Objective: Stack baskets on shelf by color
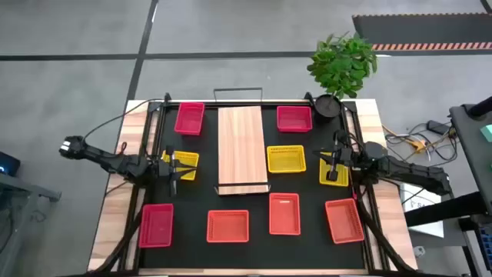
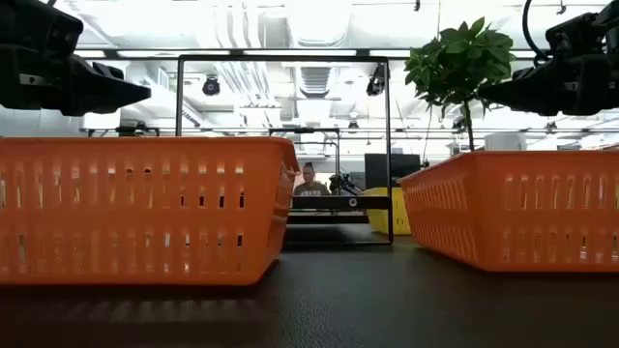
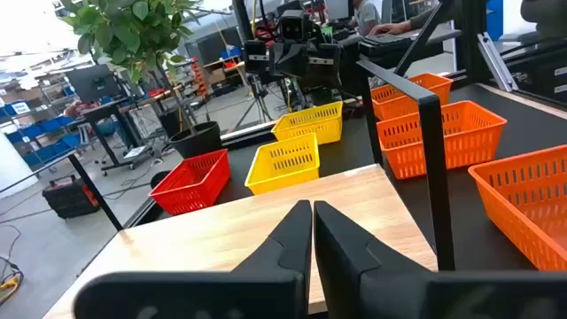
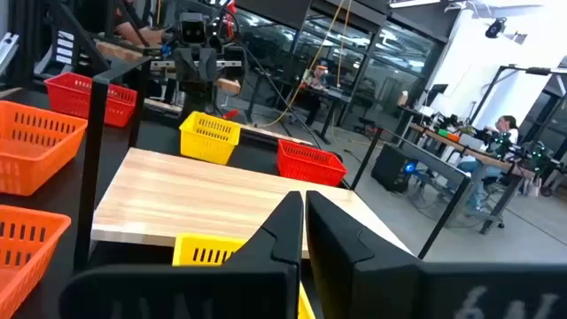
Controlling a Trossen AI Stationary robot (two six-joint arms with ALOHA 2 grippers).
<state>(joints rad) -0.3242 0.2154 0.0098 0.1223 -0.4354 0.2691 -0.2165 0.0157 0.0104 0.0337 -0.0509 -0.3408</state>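
Two hands are seen poised above the black mat [image 1: 254, 254] on the tabletop [image 1: 108, 231], one on each side of the shelf [image 1: 241, 146], and both are closed with nothing gripped. The left hand [image 1: 172, 166] is held over a yellow basket [image 1: 184, 163] just beside the shelf's left long edge; in its wrist view the closed fingers [image 3: 301, 235] are pointed across the wooden plank. The right hand [image 1: 332, 165] is held over another yellow basket [image 1: 334, 172] near the mat's right border, and a third yellow basket [image 1: 286, 158] lies between it and the shelf. The shelf lies bare at the mat's middle, with wire rails at its far and near short ends. Two red baskets are placed at the far side, one left [image 1: 189, 118] and one right [image 1: 294, 118] of the shelf, and a third red one [image 1: 157, 225] sits at the near left corner. Three orange baskets [image 1: 227, 225] [image 1: 284, 213] [image 1: 344, 219] are spread along the near edge, the rightmost slightly turned. Open mat is left between the baskets and just beyond the shelf's near end. A potted plant [image 1: 342, 65] stands at the far right corner, close to the right red basket.
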